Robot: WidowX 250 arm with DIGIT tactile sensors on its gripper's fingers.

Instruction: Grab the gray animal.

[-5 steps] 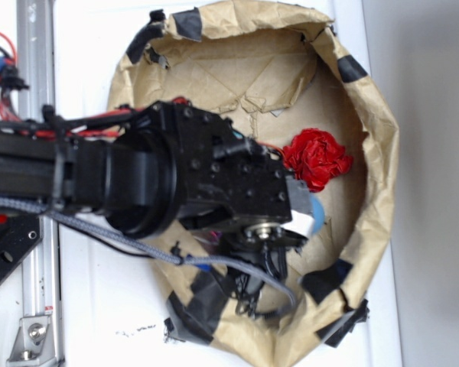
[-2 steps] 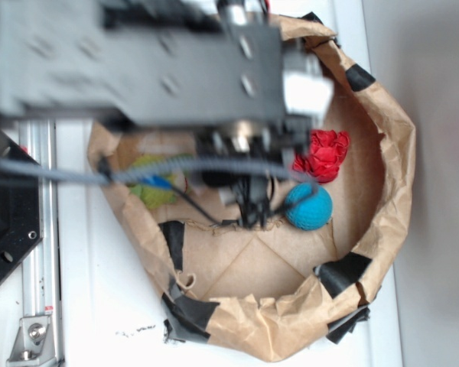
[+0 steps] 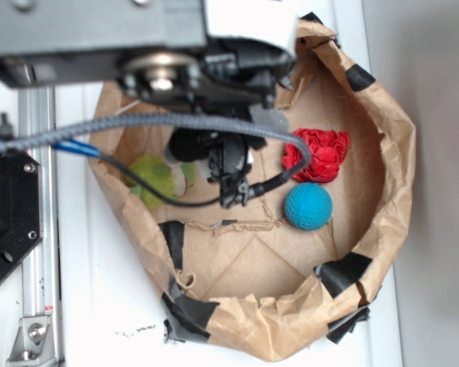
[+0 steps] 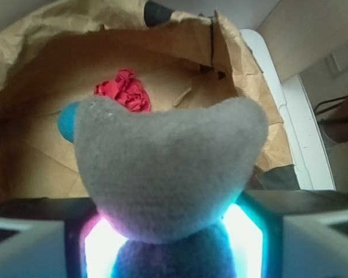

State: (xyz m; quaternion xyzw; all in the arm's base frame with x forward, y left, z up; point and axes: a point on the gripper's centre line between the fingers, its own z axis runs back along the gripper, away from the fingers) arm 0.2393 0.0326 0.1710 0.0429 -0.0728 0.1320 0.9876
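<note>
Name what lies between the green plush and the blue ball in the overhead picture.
In the exterior view, the gripper hangs between the green plush and the blue ball.

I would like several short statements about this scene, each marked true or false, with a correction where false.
1. The gripper is shut on the gray animal. True.
2. The blue ball lies outside the paper bag. False: it lies inside it.
3. The red crumpled object is next to the blue ball. True.
4. The gripper holds the green plush. False: that lies on the bag floor, apart from the gripper.
</note>
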